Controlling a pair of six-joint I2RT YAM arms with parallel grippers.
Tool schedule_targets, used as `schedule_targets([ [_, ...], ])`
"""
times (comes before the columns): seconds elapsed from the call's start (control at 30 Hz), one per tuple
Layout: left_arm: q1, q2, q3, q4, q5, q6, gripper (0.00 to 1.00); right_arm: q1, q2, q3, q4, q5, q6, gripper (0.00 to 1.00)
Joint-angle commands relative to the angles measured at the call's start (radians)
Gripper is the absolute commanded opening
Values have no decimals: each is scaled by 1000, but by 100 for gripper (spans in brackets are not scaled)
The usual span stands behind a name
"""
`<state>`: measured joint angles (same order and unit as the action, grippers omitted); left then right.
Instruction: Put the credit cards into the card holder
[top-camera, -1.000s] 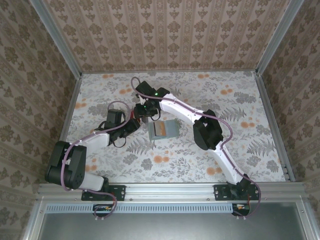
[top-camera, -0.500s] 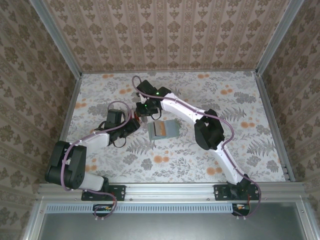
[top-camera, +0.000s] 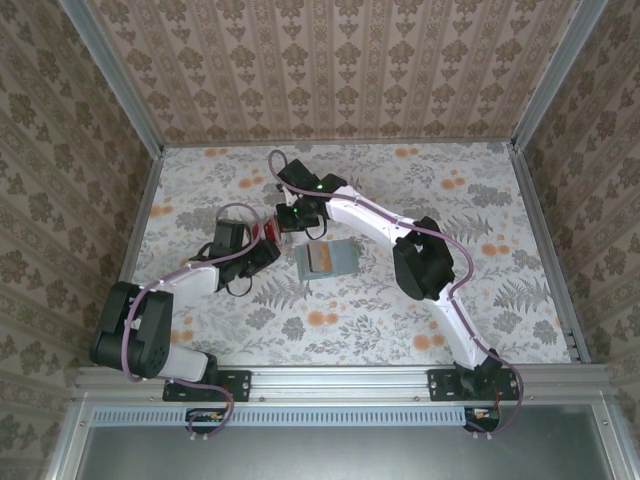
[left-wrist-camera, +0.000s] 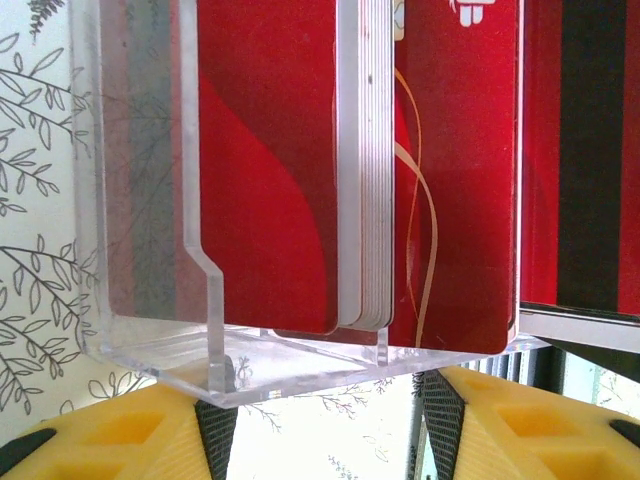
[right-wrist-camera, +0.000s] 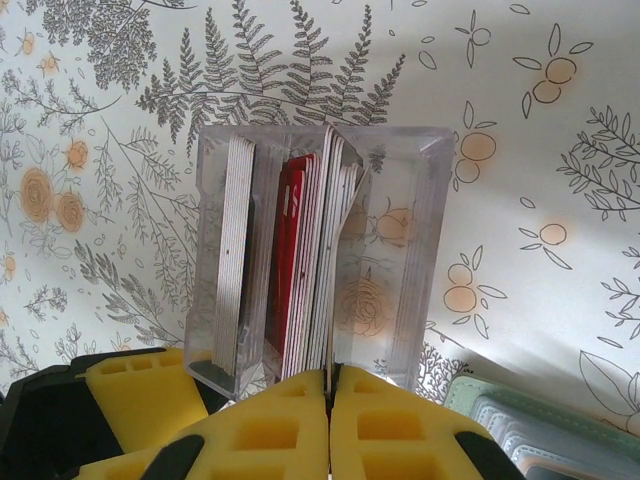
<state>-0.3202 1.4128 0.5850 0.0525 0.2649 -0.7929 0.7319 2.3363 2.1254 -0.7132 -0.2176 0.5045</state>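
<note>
The credit cards (right-wrist-camera: 300, 260) stand on edge in a clear plastic box (right-wrist-camera: 415, 250), red faces (left-wrist-camera: 265, 180) toward my left wrist camera. My right gripper (right-wrist-camera: 329, 372) is over the box from above, shut on the top edge of one thin card in the stack; that card still stands in the box. My left gripper (left-wrist-camera: 328, 410) sits low at the box's base (left-wrist-camera: 300, 365), its yellow fingers apart with the tips at the base edge; whether they clamp it is unclear. The grey-green card holder (top-camera: 325, 258) lies flat just right of both grippers (top-camera: 280, 232).
The holder's corner (right-wrist-camera: 560, 440) lies close beside the clear box. One yellow finger (right-wrist-camera: 145, 390) of my left gripper rests against the box's near left corner. Floral tabletop (top-camera: 470, 300) stretches open to the right and front, fenced by patterned walls (top-camera: 330, 70).
My right gripper's fingers have closed together onto a card edge, and the right wrist has shifted slightly. The left arm, clear box and card holder have stayed put.
</note>
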Motion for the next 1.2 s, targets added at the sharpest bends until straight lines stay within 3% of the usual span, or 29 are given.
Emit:
schedule_targets([
  [0.0, -6, 6, 25, -11, -7, 13, 55, 9, -56, -17, 11, -63, 5, 6],
  [0.37, -6, -3, 28, -28, -16, 15, 55, -14, -122, -135, 125, -145, 35, 11],
  [0.67, -10, -3, 29, -31, -20, 15, 55, -28, -130, -175, 161, -174, 48, 7],
  [0.97, -10, -5, 33, -36, -23, 17, 55, -37, -137, -197, 202, -201, 62, 14],
  [1.17, -11, 2, 39, -37, -23, 19, 55, -45, -142, -212, 212, -207, 65, 10],
])
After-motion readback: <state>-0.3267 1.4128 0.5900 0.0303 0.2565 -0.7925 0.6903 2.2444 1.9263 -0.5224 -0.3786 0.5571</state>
